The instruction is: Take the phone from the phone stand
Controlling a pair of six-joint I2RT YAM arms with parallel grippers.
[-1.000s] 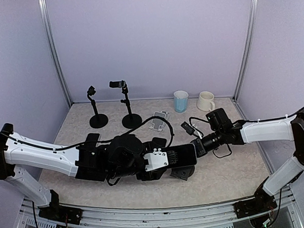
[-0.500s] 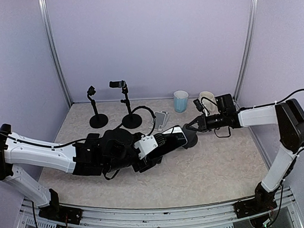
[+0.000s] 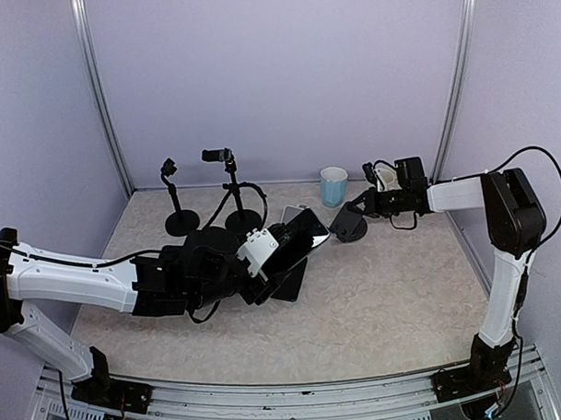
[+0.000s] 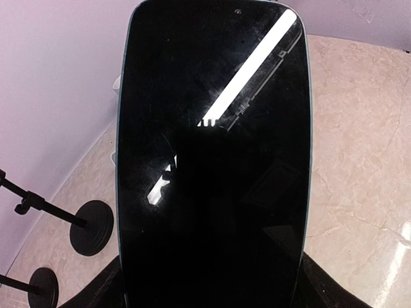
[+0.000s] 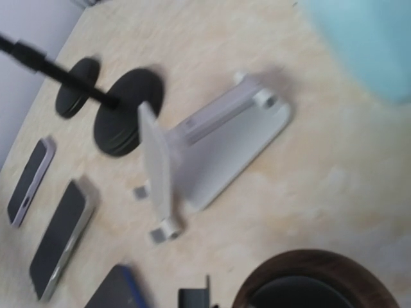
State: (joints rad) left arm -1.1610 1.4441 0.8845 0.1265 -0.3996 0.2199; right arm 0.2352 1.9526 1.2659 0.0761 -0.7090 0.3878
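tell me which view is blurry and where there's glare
Left wrist: the phone fills the frame, its black screen carrying a bright diagonal streak of glare. Right wrist: blurred all over, as if by motion; the white stand, the cup and the black stand have smeared edges. Top: sharp, evenly lit, only soft shadows.

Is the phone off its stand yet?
Done: the phone is off, clear of the dark stand. In hand: left gripper grips the phone; right gripper appears to hold the stand. Left: holding the phone up above the table.
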